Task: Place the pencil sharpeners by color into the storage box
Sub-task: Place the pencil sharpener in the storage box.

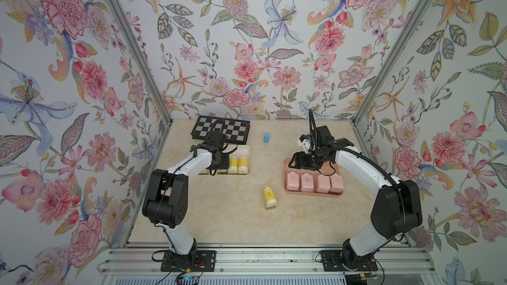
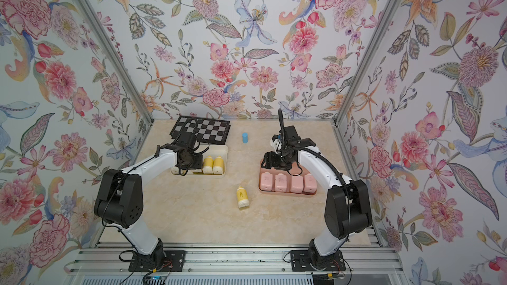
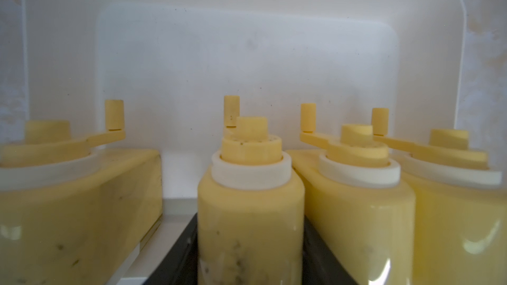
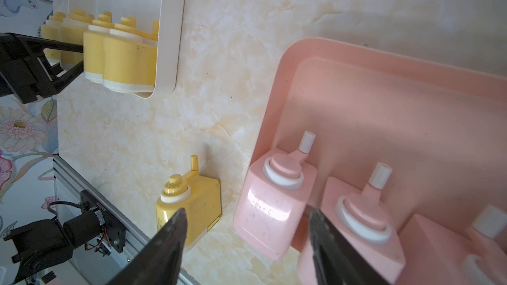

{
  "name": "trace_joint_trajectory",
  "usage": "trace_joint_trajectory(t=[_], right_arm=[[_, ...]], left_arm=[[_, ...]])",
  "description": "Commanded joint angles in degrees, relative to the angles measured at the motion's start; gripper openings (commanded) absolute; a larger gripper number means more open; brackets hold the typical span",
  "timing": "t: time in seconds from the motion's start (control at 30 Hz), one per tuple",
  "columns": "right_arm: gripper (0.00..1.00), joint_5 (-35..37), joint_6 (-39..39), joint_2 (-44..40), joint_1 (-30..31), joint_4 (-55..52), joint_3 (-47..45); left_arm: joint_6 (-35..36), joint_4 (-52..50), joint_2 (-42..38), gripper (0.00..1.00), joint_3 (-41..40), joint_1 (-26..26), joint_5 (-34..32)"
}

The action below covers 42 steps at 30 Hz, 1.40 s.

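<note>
In the white tray [image 1: 247, 147] on the left, four yellow sharpeners [image 1: 242, 165] stand in a row. The left gripper [image 3: 249, 228] is clamped on one of them, the held sharpener [image 3: 251, 187], not yet released. On the right, four pink sharpeners [image 1: 306, 182] line the near side of the pink tray [image 4: 384, 99]. The right gripper [image 4: 248, 215] hangs over it, jaws apart and empty. One loose yellow sharpener [image 1: 269, 196] lies on the table [image 1: 219, 215] between the trays, nearer. That looks like the only piece left to place.

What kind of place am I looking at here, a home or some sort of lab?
Probably a robot test cell, not a home: left arm and right arm bolted to an aluminium rail, a checkerboard at the back of the table, and wallpapered panels on metal framing around it.
</note>
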Motion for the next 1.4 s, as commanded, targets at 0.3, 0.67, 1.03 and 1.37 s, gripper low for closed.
trace_joint_trajectory(t=[0.3,0.67,1.03,1.37], right_arm=[[0.72,-0.75,-1.15,-0.65,-0.51,-0.32,-0.30],[0.71,-0.86,-1.11,-0.70,-0.61,-0.31,-0.42],[0.71,-0.83,-1.24,-1.01,-0.66,-0.32,-0.65],[0.71,-0.89,-1.10,-1.08,-0.66,-0.32,-0.58]], left_arm=[[-0.82,-0.46,1.33,0.43,3.23,-0.84,-0.07],[-0.77,-1.95,1.29,0.44,3.87,-1.19,-0.64],[-1.04,-1.71,1.42,0.44,2.80,-1.26,-0.62],[-0.97,-1.81,1.77,0.47,2.89,-1.34,-0.87]])
